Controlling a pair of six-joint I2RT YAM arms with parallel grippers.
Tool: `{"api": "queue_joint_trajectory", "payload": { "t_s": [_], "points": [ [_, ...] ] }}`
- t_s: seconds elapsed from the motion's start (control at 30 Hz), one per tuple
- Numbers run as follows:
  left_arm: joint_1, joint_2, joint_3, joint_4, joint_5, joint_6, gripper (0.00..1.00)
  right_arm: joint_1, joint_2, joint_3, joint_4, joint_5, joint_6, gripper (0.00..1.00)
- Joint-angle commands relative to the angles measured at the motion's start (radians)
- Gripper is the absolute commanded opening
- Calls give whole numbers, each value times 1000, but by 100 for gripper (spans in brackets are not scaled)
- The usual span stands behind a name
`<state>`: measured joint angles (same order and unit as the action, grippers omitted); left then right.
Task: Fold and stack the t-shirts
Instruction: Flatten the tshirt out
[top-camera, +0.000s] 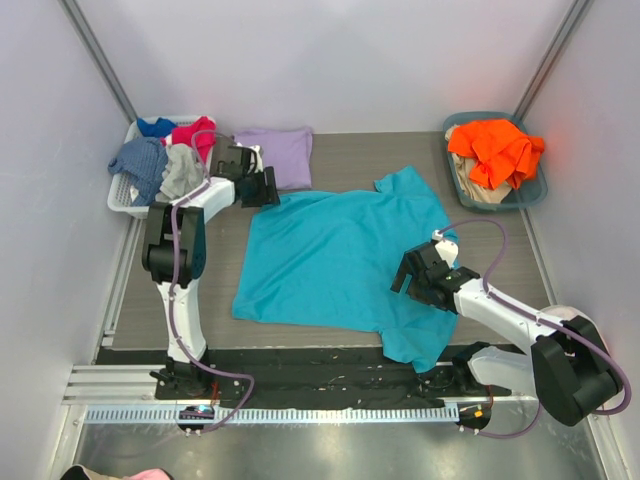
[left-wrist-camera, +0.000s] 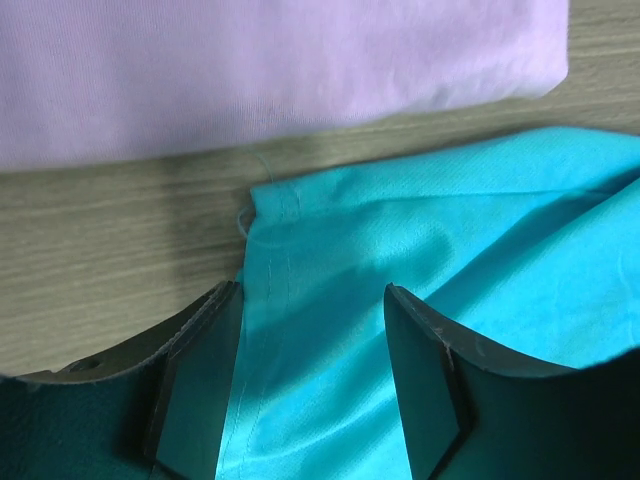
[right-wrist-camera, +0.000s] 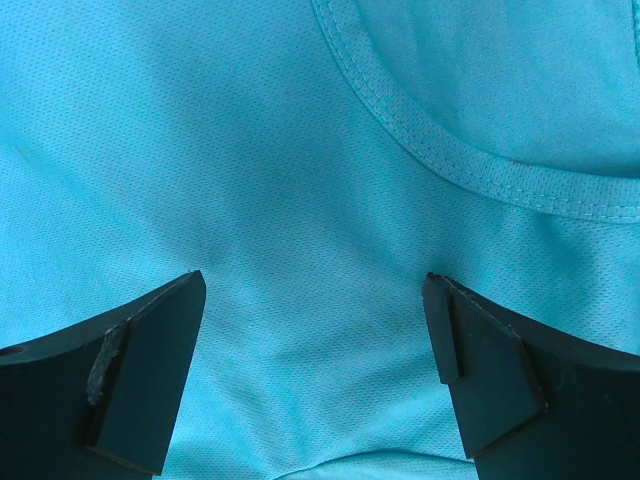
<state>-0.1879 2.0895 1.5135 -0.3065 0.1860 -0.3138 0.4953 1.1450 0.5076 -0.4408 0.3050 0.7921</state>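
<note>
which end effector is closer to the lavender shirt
Left. The left end effector sits at a corner of the teal shirt, beside the lavender shirt; the right end effector is over the teal shirt's collar, far off.

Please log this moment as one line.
left gripper: jaws open astride corner of teal cloth t-shirt | right gripper: jaws open near its collar | lavender cloth t-shirt: folded

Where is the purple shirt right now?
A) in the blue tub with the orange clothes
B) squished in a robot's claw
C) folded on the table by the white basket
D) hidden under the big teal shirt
C: the purple shirt lies folded on the table, just beside the white basket, with no claw on it. Only the orange clothes and a beige cloth sit in the blue tub.
</note>
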Motion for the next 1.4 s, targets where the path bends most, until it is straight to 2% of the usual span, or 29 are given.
{"api": "queue_joint_trajectory", "payload": {
  "t_s": [0.0, 0.53, 0.97, 1.2, 1.27, 1.3, 1.33, 1.37],
  "points": [
    [-4, 17, 50, 38, 3, 24, 63, 3, 9, -23, -29, -23, 16, 100],
    [5, 49, 109, 32, -43, 25, 58, 3, 15, -21, -27, -27, 15, 100],
    [8, 64, 102, 26, -40, 25, 41, 5, 10, -24, -27, -30, 13, 100],
    [8, 52, 57, 35, -34, 25, 40, 5, 13, -24, -26, -29, 13, 100],
    [8, 58, 59, 37, -34, 25, 35, 5, 13, -23, -24, -30, 13, 100],
    [8, 61, 66, 37, -34, 24, 28, 3, 13, -24, -24, -30, 13, 100],
    [10, 63, 70, 32, -34, 22, 14, 5, 13, -24, -24, -30, 13, 100],
    [10, 66, 73, 30, -36, 21, 8, 3, 12, -24, -24, -30, 13, 100]
  ]
}}
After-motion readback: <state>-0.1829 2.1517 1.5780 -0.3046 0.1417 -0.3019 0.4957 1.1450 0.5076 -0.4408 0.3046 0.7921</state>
